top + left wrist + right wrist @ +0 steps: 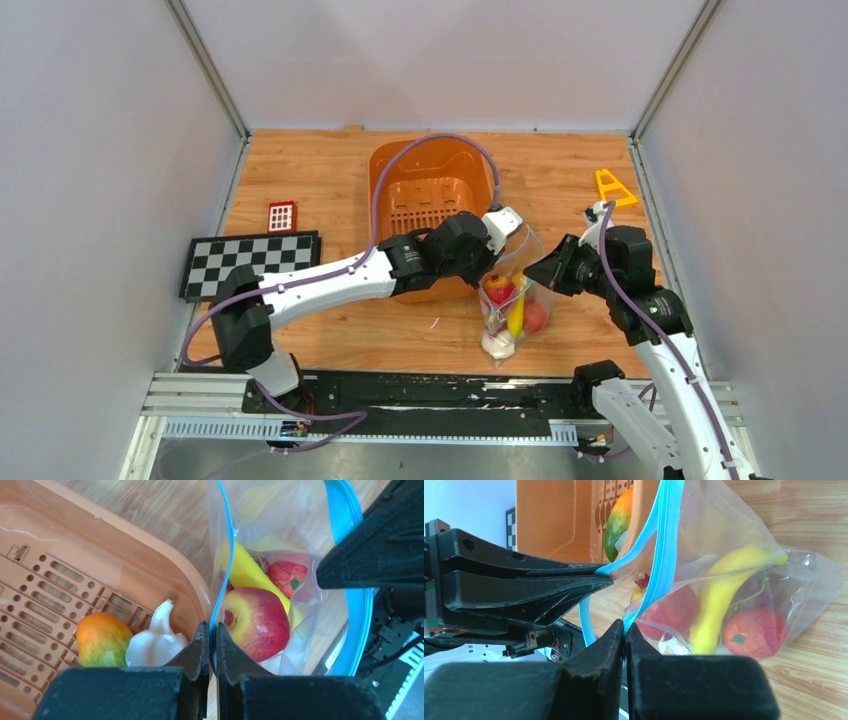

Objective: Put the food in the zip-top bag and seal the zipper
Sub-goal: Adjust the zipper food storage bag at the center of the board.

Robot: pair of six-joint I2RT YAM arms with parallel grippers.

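Zip-top bag (516, 290) is standing on your wooden worktop (330, 340), close to the near edge and right of the middle. It is leaning just beside the near right corner of the orange basket (425, 180), which is sitting toward the far edge. A checkered board (250, 262) is lying by the left edge.

You are holding the bag's mouth apart, so the teal zipper (665, 535) is gaping. Your left gripper (212, 632) is clamping one lip of the zipper, jaws together on it. Your right gripper (625, 632) is pinching the opposite lip the same way.

Inside the bag a yellow banana (719, 595), a red-and-yellow apple (257, 622) and a red fruit (754, 630) are crowding together, with a white piece (497, 345) lying at the bottom. An orange-green fruit (101, 637) and a white garlic (154, 641) are lying in the basket.

A small red grid block (282, 215) is sitting just beyond the board, and a yellow triangular piece (613, 187) is sitting near the far right corner.
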